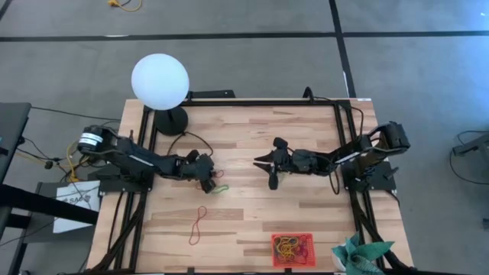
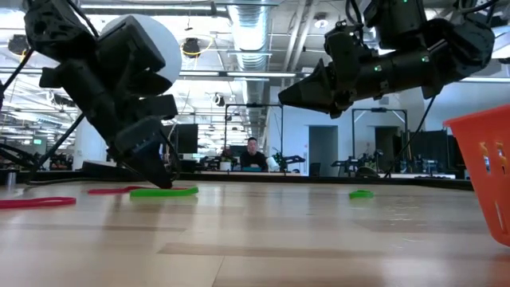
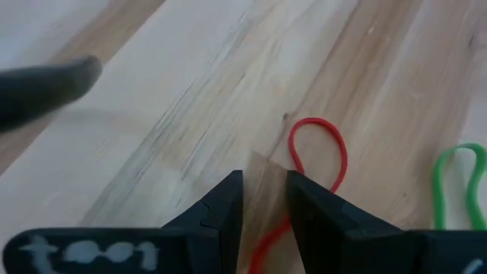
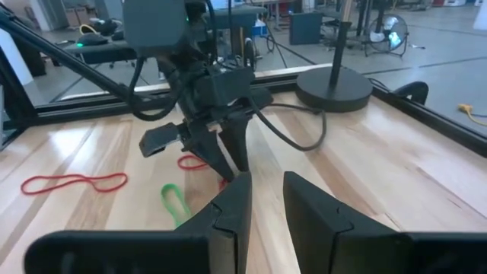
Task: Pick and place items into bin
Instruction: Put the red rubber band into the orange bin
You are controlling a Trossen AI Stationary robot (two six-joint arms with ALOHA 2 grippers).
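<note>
My left gripper (image 1: 208, 183) points down at the table's middle, its fingertips (image 2: 163, 182) at the wood, open by a narrow gap. A red rubber band (image 3: 316, 120) lies by its tips and runs into that gap; a green band (image 1: 220, 189) lies just beside it on the wood. A longer red band (image 1: 198, 224) lies flat nearer the near edge. The red-orange bin (image 1: 293, 236) stands at the near edge with several bands inside. My right gripper (image 1: 269, 169) hovers above the table's middle, narrowly open and holding nothing. My left gripper comes from above, slanting down, with one finger (image 3: 308, 209) over the red band's tail (image 3: 266, 242), which shows again in the gap between the fingers. The band lies flat on the wood. Whether the fingers touch it, I cannot tell.
A white globe lamp (image 1: 160, 80) stands on a dark base at the far left corner. A teal-green plant stands at the near right corner beside the bin. Bare wood lies between the two arms and in front of the bin. A person sits far behind the table (image 2: 253, 155).
</note>
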